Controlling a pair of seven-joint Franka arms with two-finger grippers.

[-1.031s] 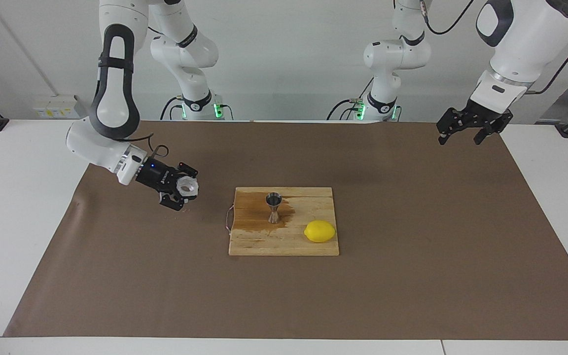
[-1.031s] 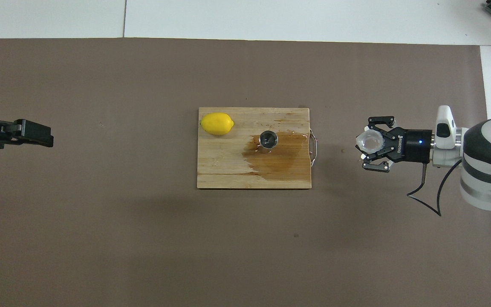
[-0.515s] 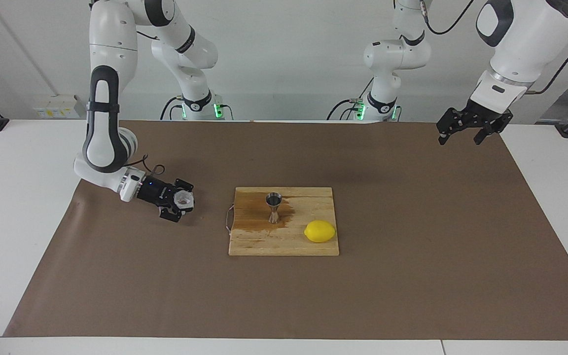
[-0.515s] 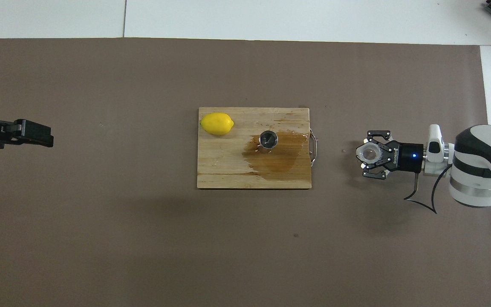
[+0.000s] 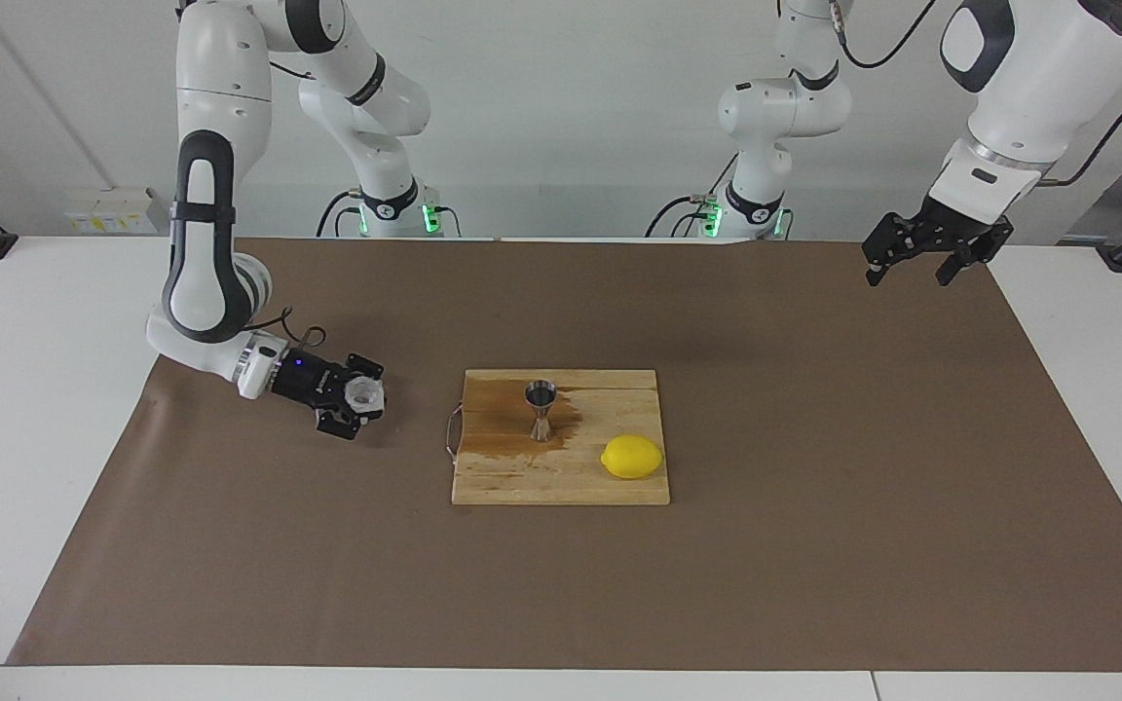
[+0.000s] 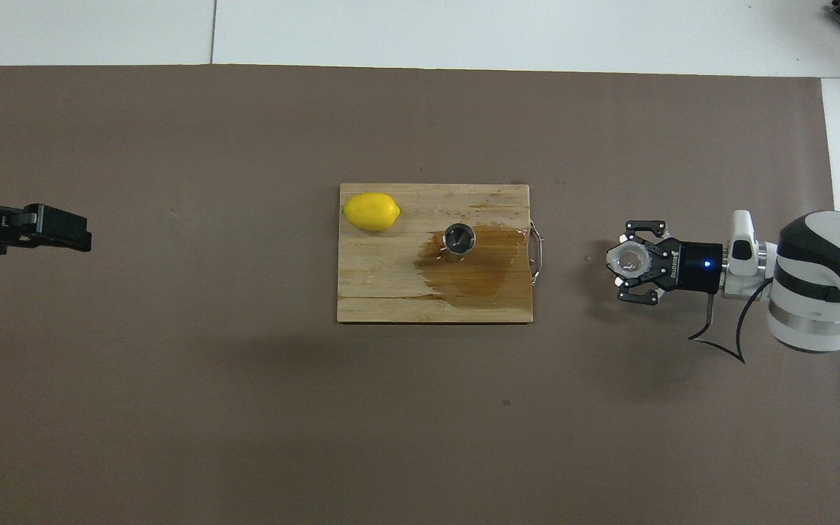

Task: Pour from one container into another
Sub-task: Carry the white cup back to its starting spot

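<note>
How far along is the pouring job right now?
The pour looks done: a wet stain spreads on the cutting board around the upright jigger, beside the lemon. In hand: the right gripper is shut on the clear cup, low over the brown mat, off the board. Left: setting the cup down and letting go. The left gripper waits open.

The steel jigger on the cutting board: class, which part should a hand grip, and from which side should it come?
Grip the steel jigger at its narrow waist, where two fingers cannot slide over the cones. It stands upright on the cutting board, so come in level from the side toward the right arm's end of the table; the lemon lies toward the other end.
</note>
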